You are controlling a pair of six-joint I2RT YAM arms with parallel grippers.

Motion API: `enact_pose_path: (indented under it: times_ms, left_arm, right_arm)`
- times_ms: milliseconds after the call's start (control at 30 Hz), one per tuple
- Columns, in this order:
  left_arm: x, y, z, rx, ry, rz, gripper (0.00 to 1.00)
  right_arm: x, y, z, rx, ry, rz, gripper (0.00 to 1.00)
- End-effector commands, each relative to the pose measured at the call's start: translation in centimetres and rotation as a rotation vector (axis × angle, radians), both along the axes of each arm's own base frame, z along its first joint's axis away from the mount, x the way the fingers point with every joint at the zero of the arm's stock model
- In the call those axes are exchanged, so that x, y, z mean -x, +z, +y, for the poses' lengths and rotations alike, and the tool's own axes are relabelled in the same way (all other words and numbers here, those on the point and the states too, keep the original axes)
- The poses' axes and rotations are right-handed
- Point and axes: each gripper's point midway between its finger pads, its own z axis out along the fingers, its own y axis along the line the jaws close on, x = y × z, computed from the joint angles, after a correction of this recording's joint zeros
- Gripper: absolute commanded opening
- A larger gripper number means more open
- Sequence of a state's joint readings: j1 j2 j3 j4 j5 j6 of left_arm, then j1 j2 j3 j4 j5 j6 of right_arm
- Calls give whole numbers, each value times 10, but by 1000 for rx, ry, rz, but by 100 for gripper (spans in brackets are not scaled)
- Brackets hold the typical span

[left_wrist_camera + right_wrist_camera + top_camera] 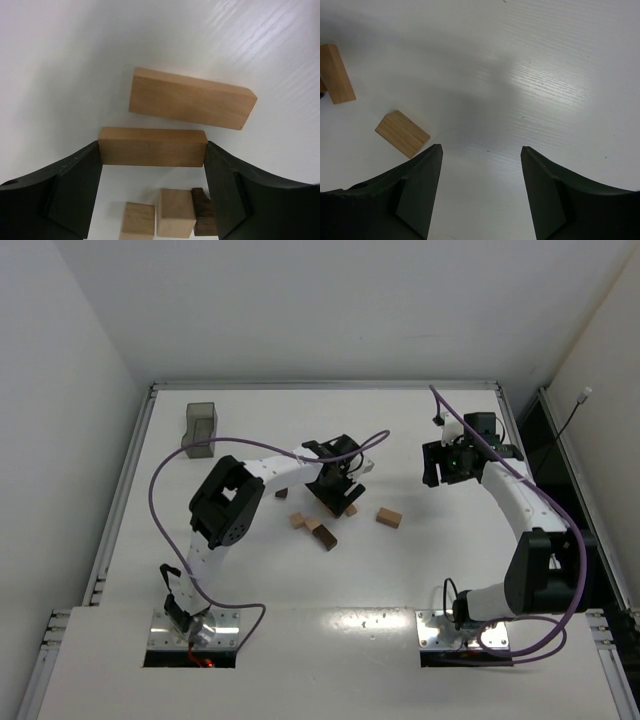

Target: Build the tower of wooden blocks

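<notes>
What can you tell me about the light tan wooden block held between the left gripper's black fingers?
The light tan wooden block is a plain long cuboid with fine grain, unpainted. It lies level and crosswise, clamped at both ends by the left gripper's black fingers. Another tan block lies just beyond it on the white table, not touching. Whether the held block rests on the table cannot be told.
</notes>
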State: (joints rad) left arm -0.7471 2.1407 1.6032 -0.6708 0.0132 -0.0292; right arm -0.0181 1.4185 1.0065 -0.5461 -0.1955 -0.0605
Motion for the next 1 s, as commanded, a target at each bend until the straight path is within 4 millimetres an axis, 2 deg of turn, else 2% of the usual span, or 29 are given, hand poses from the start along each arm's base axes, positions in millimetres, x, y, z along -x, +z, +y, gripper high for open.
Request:
enact_pose_path:
  times_ms: [0,167,333,467,567,700,733,800,933,967]
  left_arm:
    - [3,-8,8,-45,-69,36,4]
    - [12,-16,6,-19,-123,69,4]
    - [38,-18,-3,36,-210,167,4]
    - [37,-13,-11,61,-223,148,4]
    - [30,-6,-20,86,-228,130,10]
    - [27,-13,-26,87,-231,145,17]
    - [28,-19,-25,79,-230,156,22]
    - [22,-16,-30,89,-231,142,27]
    - [17,-18,-32,82,-227,133,45]
    - [18,-23,-31,76,-227,141,45]
  right_arm:
    - [-10,16,2,-14,18,-66,61]
    - [-7,12,2,-15,18,-57,61]
    - [-8,9,2,-15,17,-39,61]
    - [-8,9,2,-15,17,-39,61]
    - [-8,6,2,-15,17,-39,61]
    - [-8,6,2,-15,17,-39,61]
    - [-8,6,2,-15,17,-39,61]
    - [-8,6,2,-15,17,-39,61]
    - [-8,6,2,-15,17,-39,61]
    - [-8,6,2,-15,17,-39,61]
